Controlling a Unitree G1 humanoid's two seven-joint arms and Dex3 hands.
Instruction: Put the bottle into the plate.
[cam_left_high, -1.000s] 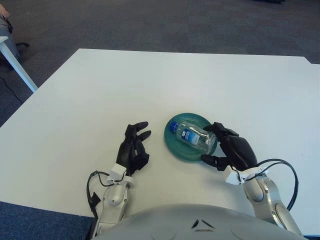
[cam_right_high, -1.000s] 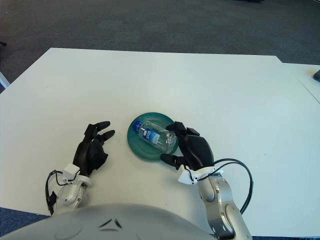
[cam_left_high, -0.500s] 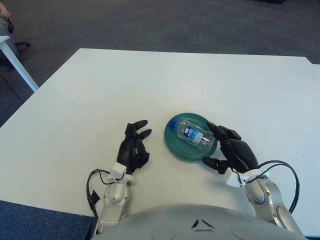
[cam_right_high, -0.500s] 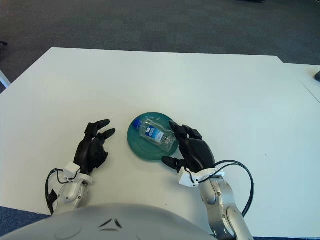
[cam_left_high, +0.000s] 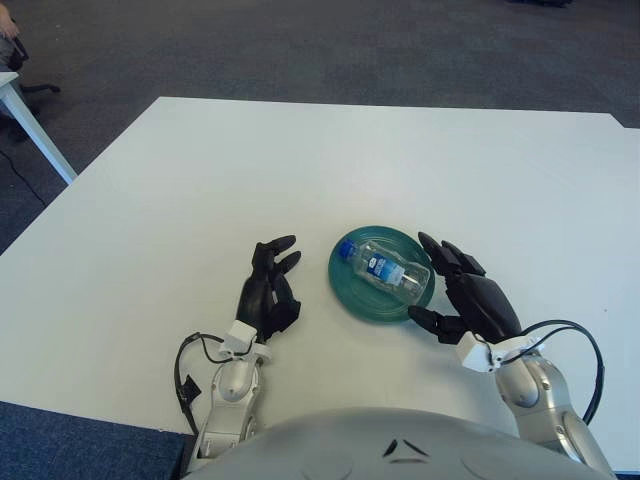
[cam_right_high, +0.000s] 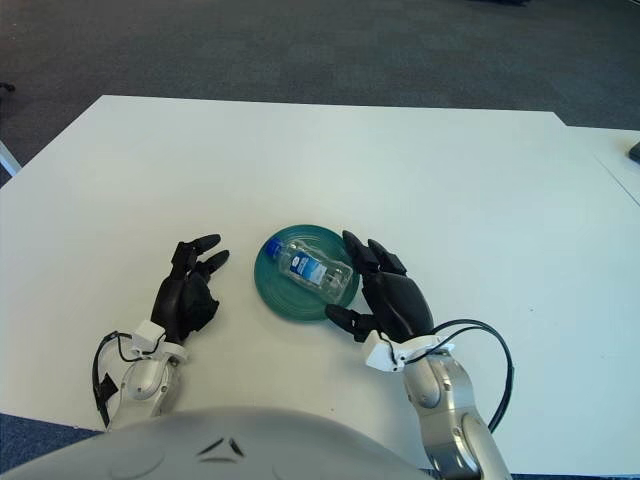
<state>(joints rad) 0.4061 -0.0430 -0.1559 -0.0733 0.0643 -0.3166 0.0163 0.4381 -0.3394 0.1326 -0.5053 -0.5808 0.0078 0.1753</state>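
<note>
A clear bottle with a blue cap and blue label lies on its side in the green plate, cap toward the left. My right hand is just right of the plate, fingers spread and off the bottle, holding nothing. On the white table to the left of the plate my left hand shows with fingers relaxed and nothing in it.
The white table stretches far ahead and to both sides. Dark carpet lies beyond its far edge. A white table leg stands at the far left. A black cable loops beside my right wrist.
My right hand let go of the bottle, spread its fingers and drew back to the right. The bottle now lies free in the plate. The left hand barely moved.
</note>
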